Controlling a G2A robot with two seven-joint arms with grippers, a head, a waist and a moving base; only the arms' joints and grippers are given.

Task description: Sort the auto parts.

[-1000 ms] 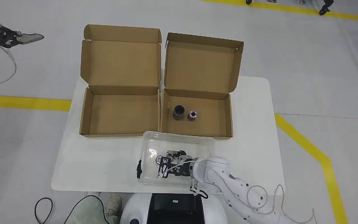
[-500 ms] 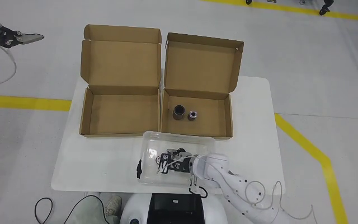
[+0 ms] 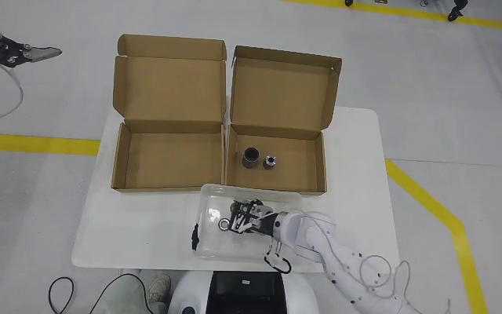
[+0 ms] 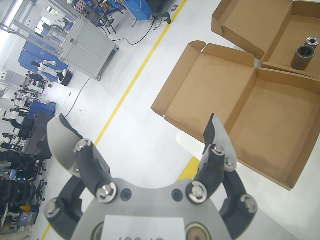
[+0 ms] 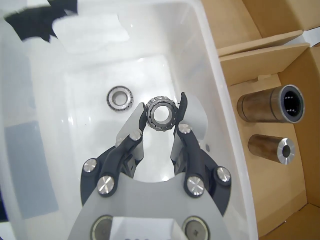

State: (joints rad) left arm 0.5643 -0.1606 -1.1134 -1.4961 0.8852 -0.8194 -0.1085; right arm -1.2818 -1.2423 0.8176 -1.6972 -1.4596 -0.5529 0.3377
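Pick step: right gripper (image 5: 162, 113) fingers (image 5: 184, 106) clamped on bearing (image 5: 163, 126) in clear bin (image 5: 212, 58); left gripper (image 4: 137, 126) fingers apart; next, lift clear of rim

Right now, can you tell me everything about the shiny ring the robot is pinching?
It is a small roller bearing, silvery metal, with a smooth hole through the middle and a row of little rollers around the outside. The black-padded jaws of the right gripper are shut on its two sides, with its hole facing the wrist camera. It is inside the clear plastic bin, apart from a second bearing lying on the bin floor. Whether it touches that floor I cannot tell.
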